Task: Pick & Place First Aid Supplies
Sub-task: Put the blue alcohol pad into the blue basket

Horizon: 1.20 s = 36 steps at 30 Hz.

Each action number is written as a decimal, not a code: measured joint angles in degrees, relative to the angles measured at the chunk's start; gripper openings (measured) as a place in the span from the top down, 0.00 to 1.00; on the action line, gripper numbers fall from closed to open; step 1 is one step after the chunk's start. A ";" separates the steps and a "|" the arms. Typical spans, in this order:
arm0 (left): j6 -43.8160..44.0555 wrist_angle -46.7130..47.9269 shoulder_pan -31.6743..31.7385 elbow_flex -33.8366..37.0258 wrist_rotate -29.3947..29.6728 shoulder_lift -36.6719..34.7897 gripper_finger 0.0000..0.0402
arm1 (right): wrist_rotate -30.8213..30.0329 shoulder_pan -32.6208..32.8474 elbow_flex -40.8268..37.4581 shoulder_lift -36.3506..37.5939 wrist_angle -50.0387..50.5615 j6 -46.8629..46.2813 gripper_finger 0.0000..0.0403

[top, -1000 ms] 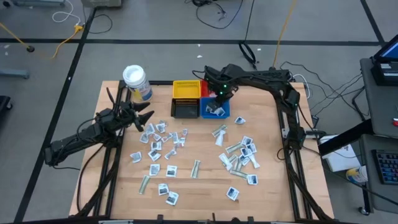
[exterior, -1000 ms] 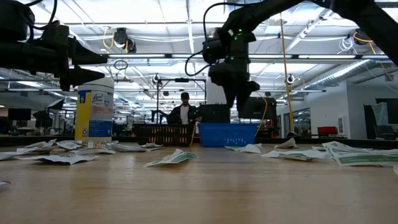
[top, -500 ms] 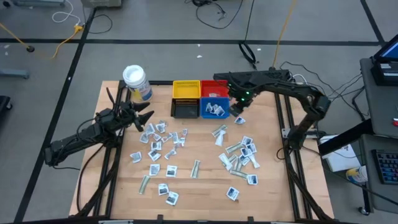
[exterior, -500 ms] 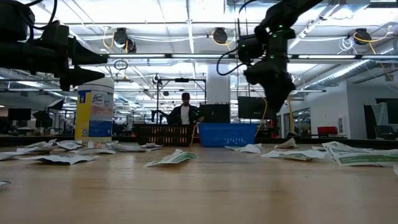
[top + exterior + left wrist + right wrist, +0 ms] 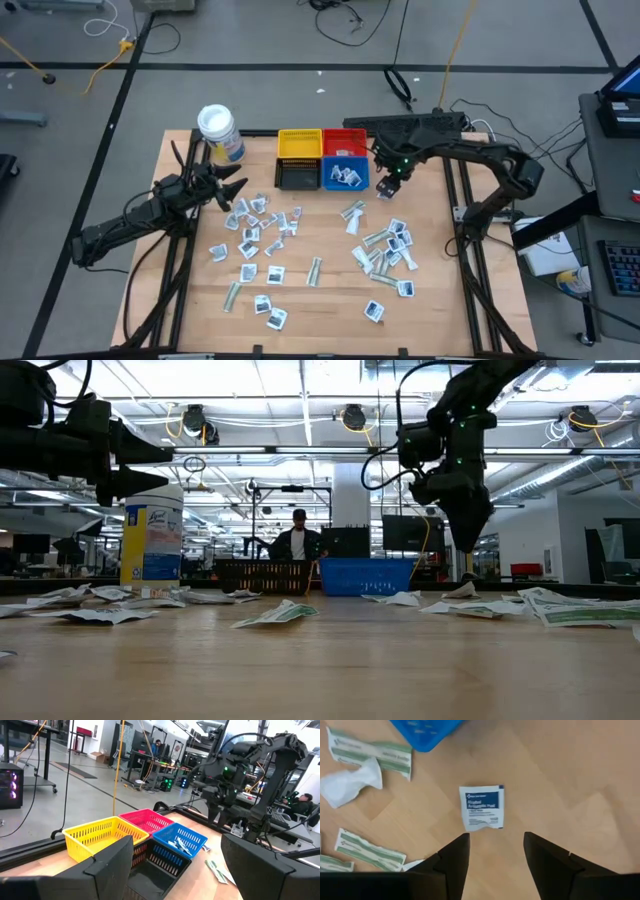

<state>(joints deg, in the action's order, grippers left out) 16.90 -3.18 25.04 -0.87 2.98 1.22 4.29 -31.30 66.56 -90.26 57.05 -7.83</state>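
Observation:
Many first aid supplies (image 5: pixel 262 222), small white packets and long strips, lie flat across the wooden table. A few more lie in the blue bin (image 5: pixel 346 176). My right gripper (image 5: pixel 390 183) hangs open, pointing down, just right of the blue bin and clear of the table (image 5: pixel 468 540). In its wrist view its fingers (image 5: pixel 455 857) stand apart above one white packet with a blue label (image 5: pixel 481 807), which lies flat on the wood. My left gripper (image 5: pixel 232 192) waits open and level at the table's left, holding nothing.
Yellow (image 5: pixel 300 143), red (image 5: pixel 345 140), black (image 5: pixel 297 176) and blue bins stand together at the far middle. A white-lidded jar (image 5: pixel 218 130) stands at the far left. Green-striped strips (image 5: pixel 370 752) lie near the blue bin. A person stands in the room beyond (image 5: pixel 297 538).
My right gripper has swung from above the blue bin toward the table's right edge and a little down, and now hangs over a packet beside the bin. It carries nothing.

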 joint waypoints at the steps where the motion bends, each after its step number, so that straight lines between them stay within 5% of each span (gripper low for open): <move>1: 0.00 0.00 -0.01 0.00 0.02 0.00 0.24 | 0.09 0.46 -0.83 0.00 -0.70 0.00 0.56; 24: -0.01 0.00 0.00 -0.01 0.00 -0.01 0.24 | -3.12 5.18 -12.37 -4.35 -18.45 5.56 0.59; 28: 0.00 -0.02 -0.01 -0.01 0.01 0.00 0.24 | -3.21 5.21 -12.35 -4.52 -18.88 5.99 0.69; 33: 0.01 0.00 0.00 0.01 0.02 -0.01 0.24 | -3.24 5.24 -12.35 -4.52 -18.79 6.00 0.94; 36: 0.00 0.00 -0.01 -0.01 0.02 0.01 0.24 | -3.21 5.26 -12.35 -4.52 -18.75 5.71 0.97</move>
<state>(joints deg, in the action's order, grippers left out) 16.90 -3.18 25.03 -0.89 3.01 1.23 1.08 -26.04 54.22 -94.78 38.29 -2.12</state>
